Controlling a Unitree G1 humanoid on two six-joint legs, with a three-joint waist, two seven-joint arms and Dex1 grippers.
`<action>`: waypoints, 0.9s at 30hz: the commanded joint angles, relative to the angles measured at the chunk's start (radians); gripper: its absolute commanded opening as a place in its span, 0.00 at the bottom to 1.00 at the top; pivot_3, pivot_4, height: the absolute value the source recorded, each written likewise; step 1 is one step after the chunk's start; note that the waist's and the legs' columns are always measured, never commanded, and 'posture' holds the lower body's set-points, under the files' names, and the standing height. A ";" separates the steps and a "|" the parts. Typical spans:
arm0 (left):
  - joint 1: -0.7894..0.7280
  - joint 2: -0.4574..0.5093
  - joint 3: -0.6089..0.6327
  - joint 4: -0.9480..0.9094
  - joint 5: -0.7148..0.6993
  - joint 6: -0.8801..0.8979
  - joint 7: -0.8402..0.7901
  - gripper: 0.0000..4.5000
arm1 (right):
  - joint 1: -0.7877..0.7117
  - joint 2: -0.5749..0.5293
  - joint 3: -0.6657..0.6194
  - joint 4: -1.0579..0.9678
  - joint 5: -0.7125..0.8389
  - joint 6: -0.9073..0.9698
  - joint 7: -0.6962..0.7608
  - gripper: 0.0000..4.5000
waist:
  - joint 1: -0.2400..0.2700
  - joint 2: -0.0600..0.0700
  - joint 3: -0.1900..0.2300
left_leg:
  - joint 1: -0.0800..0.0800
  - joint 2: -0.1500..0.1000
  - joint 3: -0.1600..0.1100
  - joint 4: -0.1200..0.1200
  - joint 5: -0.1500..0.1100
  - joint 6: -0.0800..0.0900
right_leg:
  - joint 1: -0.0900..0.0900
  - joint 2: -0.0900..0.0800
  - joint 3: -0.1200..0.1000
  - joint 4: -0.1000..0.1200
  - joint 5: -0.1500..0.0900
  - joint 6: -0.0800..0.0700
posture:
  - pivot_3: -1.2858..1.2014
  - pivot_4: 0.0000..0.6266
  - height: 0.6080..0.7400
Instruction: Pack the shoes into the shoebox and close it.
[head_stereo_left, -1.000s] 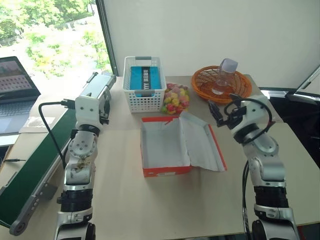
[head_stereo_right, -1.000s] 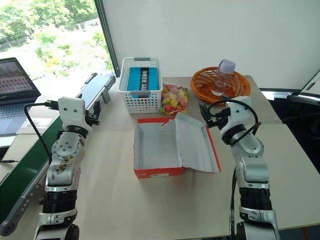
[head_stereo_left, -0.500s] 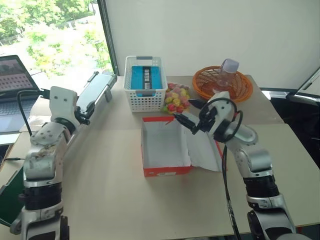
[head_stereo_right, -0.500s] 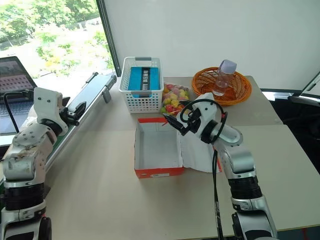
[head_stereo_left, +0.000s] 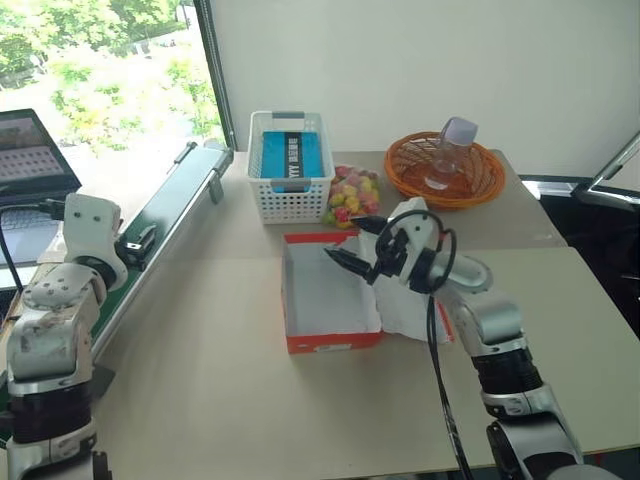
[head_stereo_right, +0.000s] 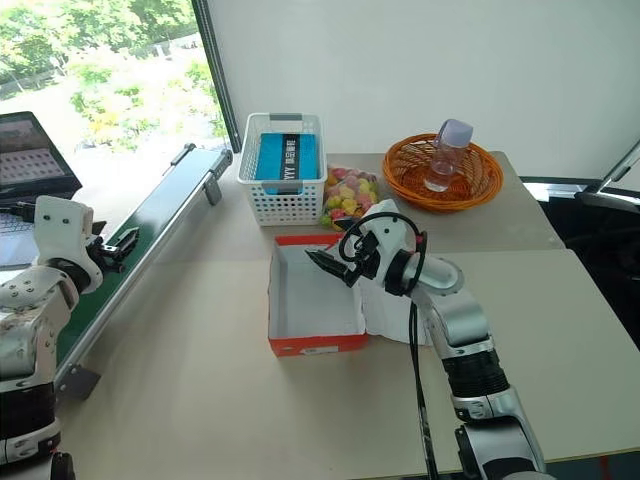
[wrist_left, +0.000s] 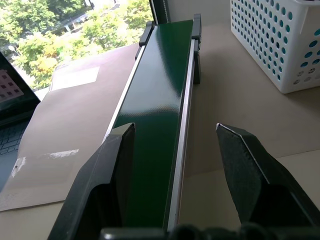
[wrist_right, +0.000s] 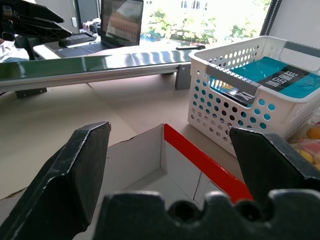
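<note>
The right end effector (head_stereo_left: 350, 240) hangs over the far right corner of the box (head_stereo_left: 330, 295), its two fingers spread wide with nothing between them, pointing toward ten o'clock across the table; I judge it is poised there to work at the box, though what it aims at I cannot tell. The box lies open at the table's centre, pale and empty inside, its lid (head_stereo_left: 410, 300) folded flat to three o'clock, so nothing is packed yet and no shoes lie on the table. The left end effector (head_stereo_left: 138, 243), at nine o'clock from the box and well apart from it, stands partly open and empty over the green conveyor (wrist_left: 155, 125) that runs along the table's left edge, probably waiting for a shoe to come along it. At twelve o'clock from the box sit a white basket (head_stereo_left: 290, 185) holding a blue packet, a bag of sweets (head_stereo_left: 352, 195) just beside it, and, toward one o'clock, an orange wicker tray (head_stereo_left: 445, 170) with a clear bottle (head_stereo_left: 447, 155). The table (head_stereo_left: 220, 380) is pale beige and smooth. A white wall stands behind, a window with greenery opens at eleven o'clock, and a laptop (head_stereo_left: 30, 165) rests at nine.
</note>
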 joint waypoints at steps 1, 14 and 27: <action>-0.012 0.012 0.027 0.011 0.006 -0.038 0.012 0.61 | -0.027 0.002 -0.009 -0.010 -0.006 -0.033 0.007 0.99 | 0.000 0.000 0.000 | 0.000 0.000 0.000 0.000 0.000 0.000 | 0.000 0.000 0.000 0.000 0.000 0.000 | 0.52 0.24 1.00; -0.053 -0.013 -0.025 0.049 0.013 -0.080 0.016 0.61 | -0.014 0.001 -0.009 -0.031 -0.023 -0.025 0.009 0.99 | 0.000 0.000 0.000 | -0.001 0.000 0.000 0.000 0.000 0.000 | -0.001 0.000 0.000 0.000 0.000 0.000 | 0.52 0.24 1.00; 0.005 -0.062 -0.020 0.142 0.021 -0.187 0.034 0.61 | 0.034 0.029 0.033 -0.072 0.009 0.050 0.036 0.99 | -0.006 0.000 0.000 | -0.001 0.000 0.001 0.000 0.001 0.002 | -0.001 0.000 0.000 0.001 0.000 0.000 | 0.52 0.24 1.00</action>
